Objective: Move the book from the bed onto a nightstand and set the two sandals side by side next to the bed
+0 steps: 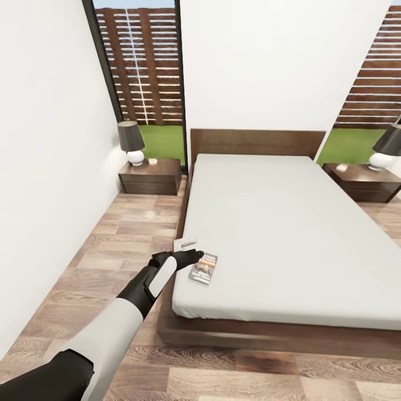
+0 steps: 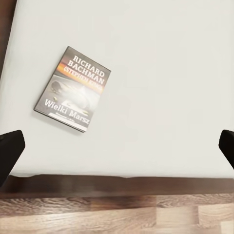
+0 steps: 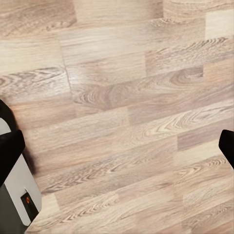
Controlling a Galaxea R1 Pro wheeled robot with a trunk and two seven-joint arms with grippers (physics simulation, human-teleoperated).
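In the head view the left arm [image 1: 111,323] rises from the lower left of the frame, its left gripper [image 1: 186,257] hanging over the bed's near left corner, just beside the book [image 1: 203,268]. The book lies flat on the grey mattress [image 1: 289,223]. One nightstand [image 1: 151,177] sits at left centre, the other nightstand [image 1: 365,181] at the right edge.

The left wrist view has two dark fingertips [image 2: 9,151] spread wide at the frame's sides, empty; the paperback [image 2: 73,88] lies upper left, off the midline between them. Closing from here could miss it or nudge the thin cover along the mattress.

In the right wrist view the right gripper's fingertips [image 3: 9,146] are likewise spread, over bare plank floor [image 3: 126,107].
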